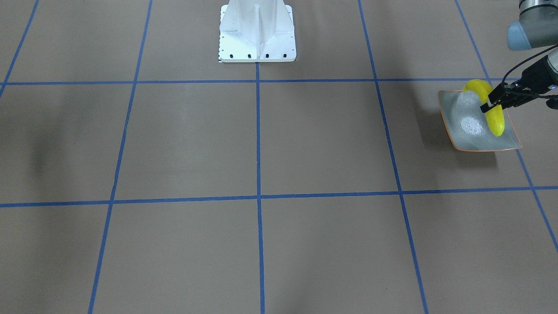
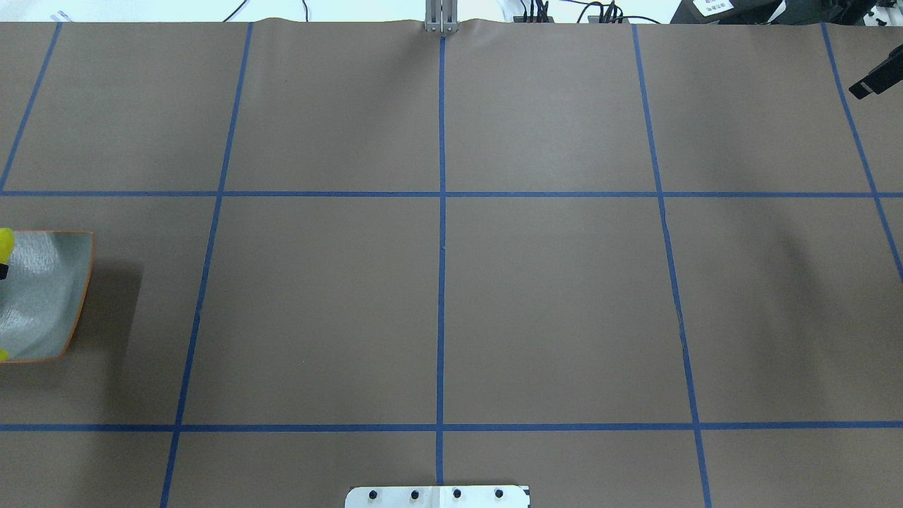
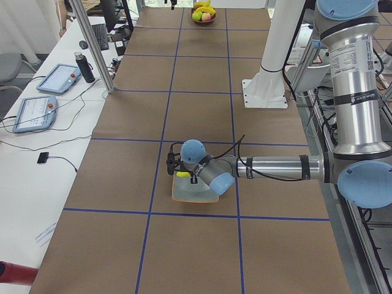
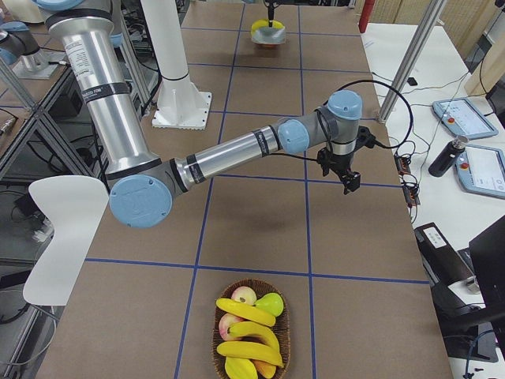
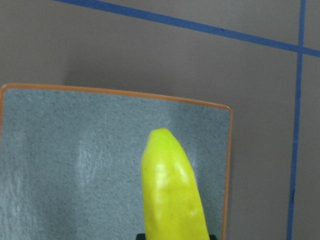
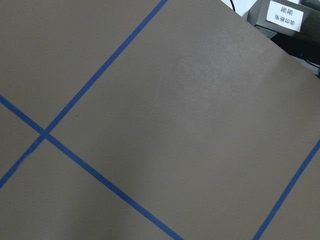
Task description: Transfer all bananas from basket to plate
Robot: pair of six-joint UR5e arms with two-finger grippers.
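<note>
My left gripper point(image 1: 490, 104) is shut on a yellow banana point(image 1: 495, 118) around its middle and holds it over the grey-green square plate point(image 1: 468, 126), low end at or near the dish. The left wrist view shows the banana's tip point(image 5: 172, 185) above the plate point(image 5: 75, 165). The plate point(image 2: 42, 296) sits at the overhead view's left edge. The wicker basket point(image 4: 217, 347) holds three more bananas point(image 4: 248, 332) at the table's other end. My right gripper point(image 4: 347, 178) hovers over bare table away from the basket; I cannot tell if it is open or shut.
The basket also holds other fruit, among them a green pear point(image 4: 270, 304) and a reddish apple point(image 4: 245, 295). The white robot base point(image 1: 257, 32) stands at the table's middle edge. Blue tape lines grid the brown table. Tablets and a bottle lie on the side bench point(image 3: 58, 79).
</note>
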